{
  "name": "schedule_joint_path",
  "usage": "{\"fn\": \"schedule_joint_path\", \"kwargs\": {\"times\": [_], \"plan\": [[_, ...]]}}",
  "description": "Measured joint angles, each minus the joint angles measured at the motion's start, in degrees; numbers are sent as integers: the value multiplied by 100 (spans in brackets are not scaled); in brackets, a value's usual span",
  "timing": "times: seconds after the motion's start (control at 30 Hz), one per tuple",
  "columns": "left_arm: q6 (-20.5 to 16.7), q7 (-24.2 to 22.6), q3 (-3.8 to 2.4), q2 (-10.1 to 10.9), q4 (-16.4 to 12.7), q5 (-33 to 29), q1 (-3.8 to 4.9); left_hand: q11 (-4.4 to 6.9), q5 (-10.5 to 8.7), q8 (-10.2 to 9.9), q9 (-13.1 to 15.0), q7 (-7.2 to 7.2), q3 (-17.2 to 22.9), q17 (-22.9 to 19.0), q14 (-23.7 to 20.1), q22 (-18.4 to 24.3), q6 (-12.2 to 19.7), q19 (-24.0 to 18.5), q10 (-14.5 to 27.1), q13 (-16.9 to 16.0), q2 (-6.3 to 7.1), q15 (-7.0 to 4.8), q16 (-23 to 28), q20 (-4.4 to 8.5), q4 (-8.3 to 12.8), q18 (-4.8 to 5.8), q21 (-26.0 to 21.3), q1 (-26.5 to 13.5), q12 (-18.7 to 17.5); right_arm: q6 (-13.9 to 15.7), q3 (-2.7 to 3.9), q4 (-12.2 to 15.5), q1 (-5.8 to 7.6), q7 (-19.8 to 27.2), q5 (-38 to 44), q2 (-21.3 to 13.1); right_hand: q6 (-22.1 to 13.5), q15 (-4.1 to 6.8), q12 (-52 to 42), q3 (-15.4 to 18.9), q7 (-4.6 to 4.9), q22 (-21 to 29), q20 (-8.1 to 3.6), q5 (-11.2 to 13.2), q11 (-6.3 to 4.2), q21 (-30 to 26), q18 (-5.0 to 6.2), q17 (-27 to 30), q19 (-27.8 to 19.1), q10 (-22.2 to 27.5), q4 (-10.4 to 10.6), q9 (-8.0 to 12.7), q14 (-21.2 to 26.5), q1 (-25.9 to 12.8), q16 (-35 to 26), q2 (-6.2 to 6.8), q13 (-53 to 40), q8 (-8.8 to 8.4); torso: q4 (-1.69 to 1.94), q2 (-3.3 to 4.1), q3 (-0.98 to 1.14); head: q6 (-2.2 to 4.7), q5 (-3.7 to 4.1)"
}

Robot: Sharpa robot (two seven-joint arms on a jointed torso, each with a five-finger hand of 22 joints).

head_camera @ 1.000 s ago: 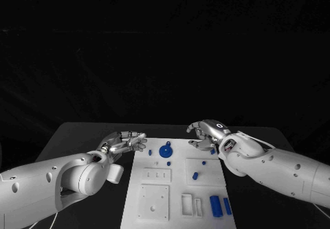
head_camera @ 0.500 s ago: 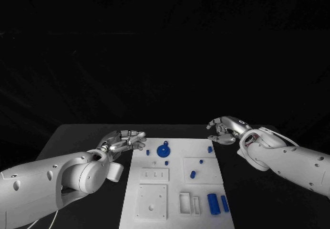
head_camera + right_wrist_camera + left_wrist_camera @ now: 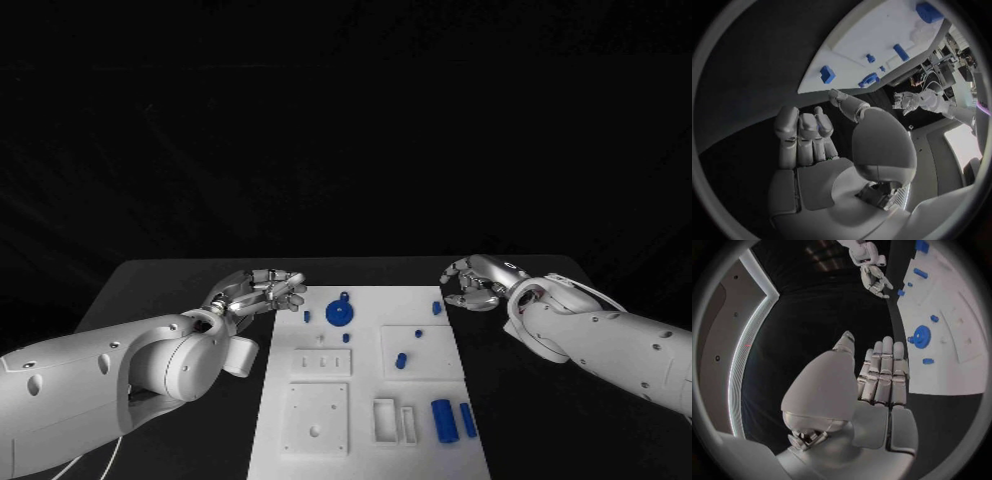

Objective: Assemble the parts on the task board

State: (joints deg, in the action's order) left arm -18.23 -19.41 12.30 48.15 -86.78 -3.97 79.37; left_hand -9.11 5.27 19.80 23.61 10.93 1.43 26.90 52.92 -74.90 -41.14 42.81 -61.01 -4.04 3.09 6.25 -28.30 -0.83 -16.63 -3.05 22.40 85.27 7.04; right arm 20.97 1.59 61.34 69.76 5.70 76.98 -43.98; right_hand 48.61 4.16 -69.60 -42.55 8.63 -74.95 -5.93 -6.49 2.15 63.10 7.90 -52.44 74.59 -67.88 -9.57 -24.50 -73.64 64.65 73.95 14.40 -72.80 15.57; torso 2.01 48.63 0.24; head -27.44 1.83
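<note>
Low in the middle of the frame, the task board [image 3: 353, 400] lies on the surface with blue parts [image 3: 446, 420] on it. A sloppy reach could knock small parts off. Both the left hand [image 3: 260, 292] and right hand [image 3: 476, 282] hover beside its far corners, holding nothing, fingers loosely curled.

The white plastic task board [image 3: 361, 400] runs off the bottom edge in the head view, nearer the camera than both hands. The small blue parts [image 3: 401, 361] between the hands include a round gear-like disc and small pegs.
</note>
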Motion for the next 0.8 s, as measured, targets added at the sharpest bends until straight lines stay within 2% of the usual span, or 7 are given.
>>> {"fn": "schedule_joint_path", "kwargs": {"times": [0.33,0.8], "plan": [[11,0,2,8,4,-2,-2,0,0,0,0,0,0,0,0,-5,0,0,0,0,0,0,9,0,0,8,0,0,0,-140,3,-117,-132,47,-23,83,7,-6,1,40,-8,1,1,-62,0,0,0,-5,-1,0,-40,1,6,0,-20,0,6,0,7,5,-7,-50,26],[22,2,3,16,5,-4,-3,0,0,0,-1,0,0,4,0,-4,0,0,0,0,0,0,9,0,0,38,0,0,0,-265,3,-274,-225,89,-65,225,8,-10,23,72,-12,2,20,-84,-21,0,0,-16,-19,19,-71,2,11,0,-20,0,19,0,10,-3,-25,-82,31]]}}
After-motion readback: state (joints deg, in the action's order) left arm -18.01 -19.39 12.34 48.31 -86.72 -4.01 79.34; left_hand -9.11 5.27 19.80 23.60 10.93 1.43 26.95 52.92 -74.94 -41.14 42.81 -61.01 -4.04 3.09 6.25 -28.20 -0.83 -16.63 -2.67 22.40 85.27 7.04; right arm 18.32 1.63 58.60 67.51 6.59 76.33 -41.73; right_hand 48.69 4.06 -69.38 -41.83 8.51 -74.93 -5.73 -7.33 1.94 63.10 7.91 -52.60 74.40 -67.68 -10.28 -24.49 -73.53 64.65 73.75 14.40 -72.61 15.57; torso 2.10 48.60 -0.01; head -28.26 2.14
